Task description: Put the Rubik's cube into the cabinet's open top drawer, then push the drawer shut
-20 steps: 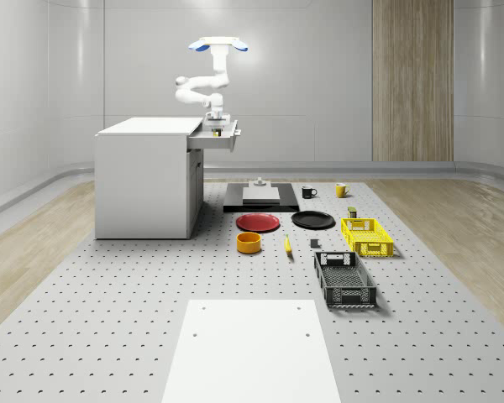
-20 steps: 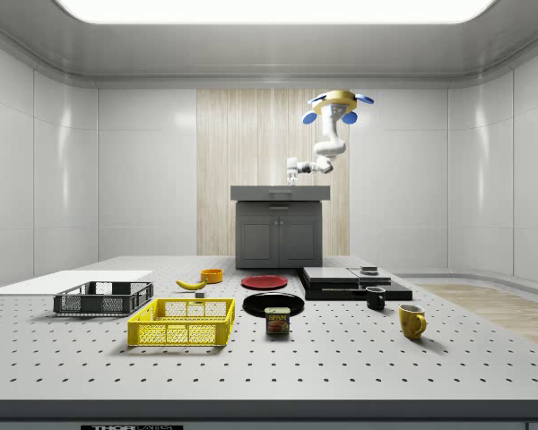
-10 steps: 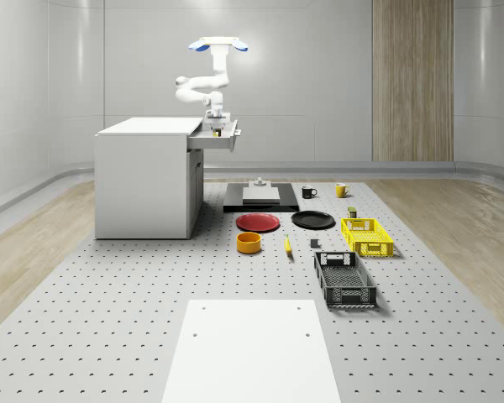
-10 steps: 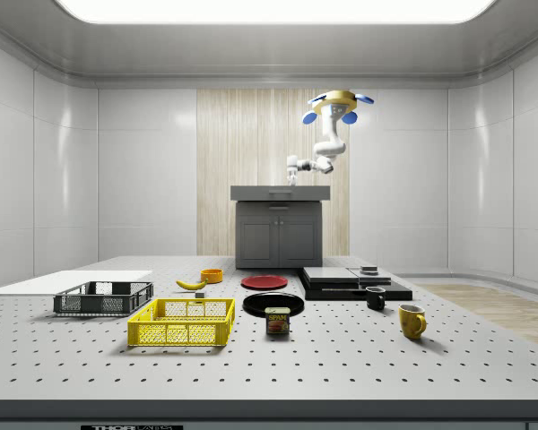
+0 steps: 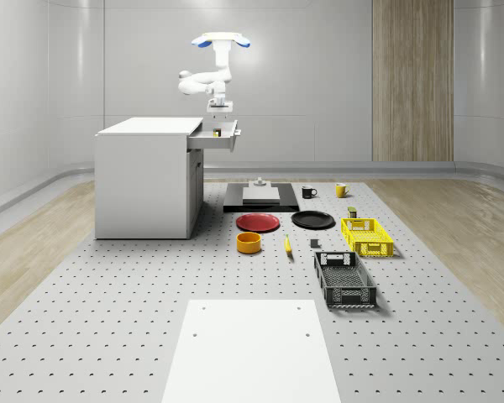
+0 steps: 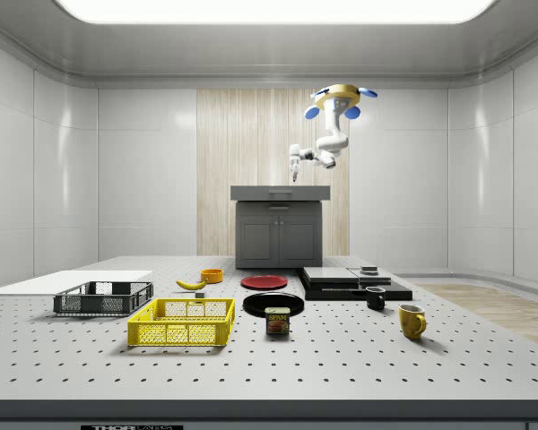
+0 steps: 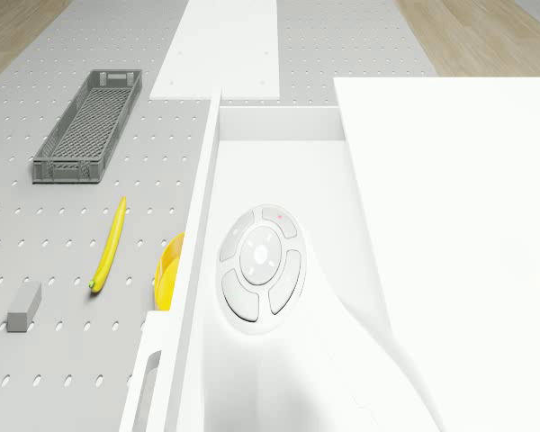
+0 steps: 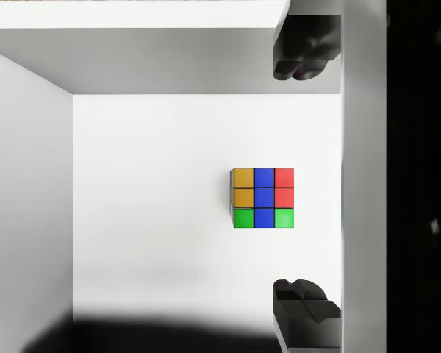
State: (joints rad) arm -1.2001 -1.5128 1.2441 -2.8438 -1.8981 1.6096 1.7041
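Note:
The Rubik's cube (image 8: 262, 198) lies flat on the white floor of the cabinet's open top drawer (image 8: 169, 220), near one side wall. My gripper (image 8: 305, 180) hangs open above it, its dark fingertips (image 8: 303, 48) well apart and clear of the cube. In the whole-scene view the gripper (image 5: 217, 105) points down a little above the drawer (image 5: 214, 138), which sticks out of the white cabinet (image 5: 147, 176) towards the view's right. The drone (image 5: 221, 40) hovers over the drawer. In the side view the drone (image 6: 341, 93) hovers above the cabinet (image 6: 279, 228), with the gripper (image 6: 293, 173) just over its top.
On the perforated floor lie a red plate (image 5: 258, 222), a black plate (image 5: 312, 219), an orange bowl (image 5: 249, 243), a banana (image 5: 287, 244), a yellow basket (image 5: 366, 236), a black basket (image 5: 344, 279), two mugs and a black platform (image 5: 260, 198).
The gripper has risen out of the drawer and the arm has folded upward. The drone has climbed a little. The cube stays in the drawer.

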